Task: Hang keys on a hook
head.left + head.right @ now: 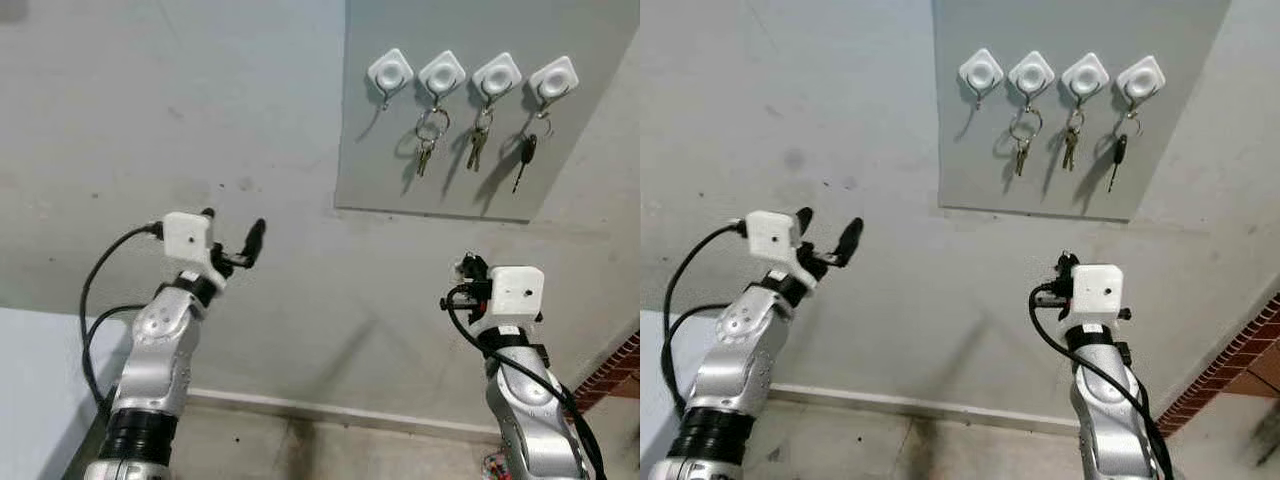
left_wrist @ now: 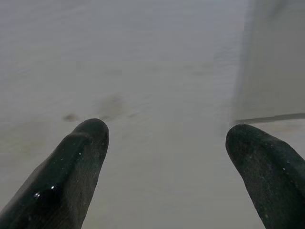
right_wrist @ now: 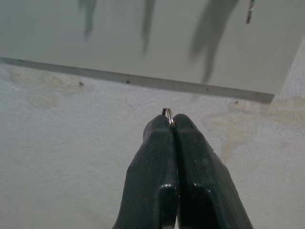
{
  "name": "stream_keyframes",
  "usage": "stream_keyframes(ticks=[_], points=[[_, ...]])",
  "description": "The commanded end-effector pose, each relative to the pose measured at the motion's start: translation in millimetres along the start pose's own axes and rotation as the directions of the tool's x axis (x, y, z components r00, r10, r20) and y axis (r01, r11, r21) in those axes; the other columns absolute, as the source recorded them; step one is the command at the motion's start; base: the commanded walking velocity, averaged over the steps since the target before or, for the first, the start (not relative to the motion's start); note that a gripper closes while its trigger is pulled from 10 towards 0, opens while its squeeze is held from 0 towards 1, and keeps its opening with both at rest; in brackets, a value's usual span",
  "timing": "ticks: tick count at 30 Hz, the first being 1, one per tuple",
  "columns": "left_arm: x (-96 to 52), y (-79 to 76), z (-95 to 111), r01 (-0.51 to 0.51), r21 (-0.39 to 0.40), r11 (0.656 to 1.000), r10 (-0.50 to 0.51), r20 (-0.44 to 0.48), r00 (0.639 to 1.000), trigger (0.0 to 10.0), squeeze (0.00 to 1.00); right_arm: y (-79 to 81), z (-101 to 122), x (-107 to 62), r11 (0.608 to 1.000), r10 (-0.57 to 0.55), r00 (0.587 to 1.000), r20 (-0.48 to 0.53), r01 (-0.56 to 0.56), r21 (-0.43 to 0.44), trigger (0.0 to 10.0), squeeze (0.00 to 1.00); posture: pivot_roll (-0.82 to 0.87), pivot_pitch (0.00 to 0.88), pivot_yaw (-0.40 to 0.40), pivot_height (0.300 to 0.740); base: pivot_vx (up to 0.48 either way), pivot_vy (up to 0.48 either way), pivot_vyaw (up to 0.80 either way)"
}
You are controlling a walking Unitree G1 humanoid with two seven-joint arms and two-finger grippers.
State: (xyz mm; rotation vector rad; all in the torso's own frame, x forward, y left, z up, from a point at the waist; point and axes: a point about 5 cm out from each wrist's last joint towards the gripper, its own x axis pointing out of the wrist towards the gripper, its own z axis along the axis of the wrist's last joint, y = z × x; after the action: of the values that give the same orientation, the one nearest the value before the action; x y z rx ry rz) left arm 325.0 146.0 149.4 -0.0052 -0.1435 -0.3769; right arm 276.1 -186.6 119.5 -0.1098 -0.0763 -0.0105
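Observation:
A grey panel (image 1: 375, 150) on the wall carries a row of white hooks. The leftmost hook (image 1: 390, 72) is bare. Keys (image 1: 427, 142) hang from the one beside it, and more keys (image 1: 478, 140) and a black-headed key (image 1: 526, 158) hang from the other two. My right gripper (image 3: 170, 119) is shut on a thin metal key ring (image 3: 167, 112), raised below the panel's lower edge (image 3: 143, 81). The key hanging from the ring is hidden by the fingers. My left gripper (image 1: 235, 235) is open and empty, held up at the bare wall left of the panel.
The wall (image 1: 150, 120) is pale with faint stains. A baseboard (image 1: 300, 408) runs along the floor below. Red brickwork (image 1: 618, 368) shows at the lower right. A pale blue surface (image 1: 40, 380) lies at the lower left.

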Motion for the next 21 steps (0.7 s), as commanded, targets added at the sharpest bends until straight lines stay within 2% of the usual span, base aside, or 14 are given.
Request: stream_keyframes(ticks=[1,4,12,14,21], points=[[7.4,-5.2,12.5,0.049,0.027,0.998,-0.050,0.026,0.998,10.0,0.00,3.7,4.9,5.5,0.999,0.034,0.999,0.009,-0.034,-0.005,10.0,0.00,-0.05,0.000,0.034,0.740,0.000,0.000,0.00],[13.9,-14.6,19.9,0.108,0.043,0.993,-0.110,0.039,0.993,10.0,0.00,7.1,9.5,11.1,0.997,0.077,0.997,0.022,-0.077,-0.006,10.0,0.00,-0.06,0.000,0.040,0.740,0.000,0.000,0.00],[19.3,-27.3,26.6,0.169,0.031,0.985,-0.170,0.048,0.984,10.0,0.00,21.8,19.0,26.3,0.985,0.171,0.984,0.040,-0.172,0.008,10.0,0.00,-0.07,0.000,0.047,0.740,0.000,0.000,0.00],[21.6,-35.2,30.8,0.208,0.029,0.978,-0.209,0.060,0.976,10.0,0.00,28.8,26.3,35.2,0.979,0.202,0.977,0.067,-0.204,0.020,10.0,0.00,-0.06,0.000,0.044,0.740,0.000,0.000,0.00],[25.8,-48.1,42.9,0.268,0.039,0.963,-0.271,0.096,0.958,10.0,0.00,43.3,42.5,46.6,0.948,0.312,0.942,0.124,-0.318,0.031,10.0,0.00,-0.05,0.000,0.037,0.740,0.000,0.000,0.00]])
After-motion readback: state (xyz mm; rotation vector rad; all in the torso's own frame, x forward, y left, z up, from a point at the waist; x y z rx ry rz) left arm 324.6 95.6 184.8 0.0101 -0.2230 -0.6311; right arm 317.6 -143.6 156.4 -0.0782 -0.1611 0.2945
